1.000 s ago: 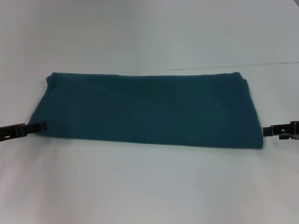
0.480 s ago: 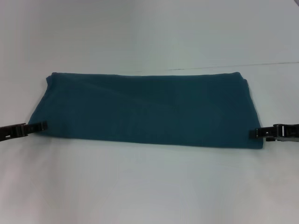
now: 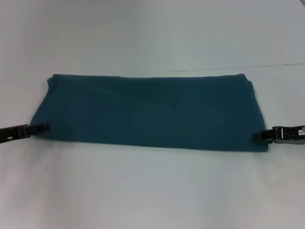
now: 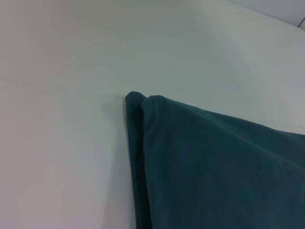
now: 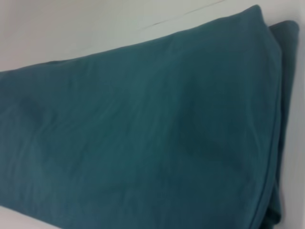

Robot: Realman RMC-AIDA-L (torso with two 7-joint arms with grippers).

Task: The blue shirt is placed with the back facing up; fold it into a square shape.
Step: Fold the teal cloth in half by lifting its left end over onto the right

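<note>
- Right claw (image 3: pixel 256 136) lies low on the table (image 3: pixel 152 191), at about 4 o'clock of the blue shirt (image 3: pixel 147 112); its tip touches the near right corner of the cloth. Whether its jaws are open or closed on the fabric, I cannot tell.
- Left claw (image 3: pixel 46 127) lies in the same flat manner at about 8 o'clock, its tip at the near left corner. Its opening is also not possible to judge.
- Both claws come from the sides, probably because the two near corners are the places to take hold for the next fold.
- Between them the shirt is spread in the middle of the table as a long band, plain side up, no lettering visible.
- In the left wrist view the left end of the shirt (image 4: pixel 214 162) shows two layers, one edge just beside the other; the right wrist view shows the shirt (image 5: pixel 143 133) also layered at its right end.
- So I judge the lengthwise folds are done, and the band must yet be folded across to become a square.
</note>
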